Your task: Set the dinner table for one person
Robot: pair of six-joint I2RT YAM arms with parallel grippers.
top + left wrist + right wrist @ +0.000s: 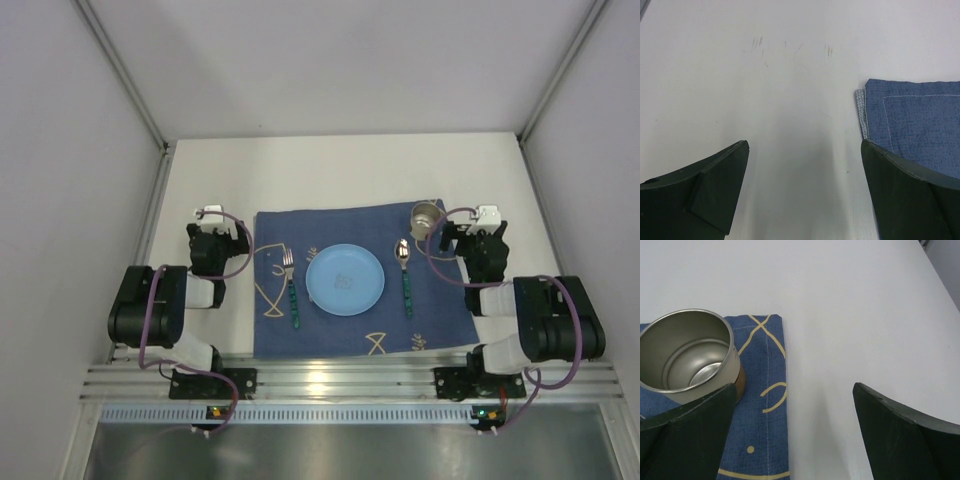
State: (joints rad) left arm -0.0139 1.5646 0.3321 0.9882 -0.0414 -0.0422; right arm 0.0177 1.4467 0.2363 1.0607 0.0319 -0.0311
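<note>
On the white dinner table [340, 170] lies a dark blue fish-patterned cloth [350, 330]. On the cloth a light blue plate [345, 280] sits in the middle, a fork [291, 284] to its left, a spoon [404, 270] to its right, and a steel cup [427, 217] at the far right corner. The cup also shows in the right wrist view [687, 355]. My left gripper [215, 222] is open and empty, off the cloth's far left corner [910, 120]. My right gripper [478, 224] is open and empty, just right of the cup.
A ribbed aluminium rail [340, 380] runs along the near edge, with both arm bases bolted to it. Grey walls enclose the table on the left, right and back.
</note>
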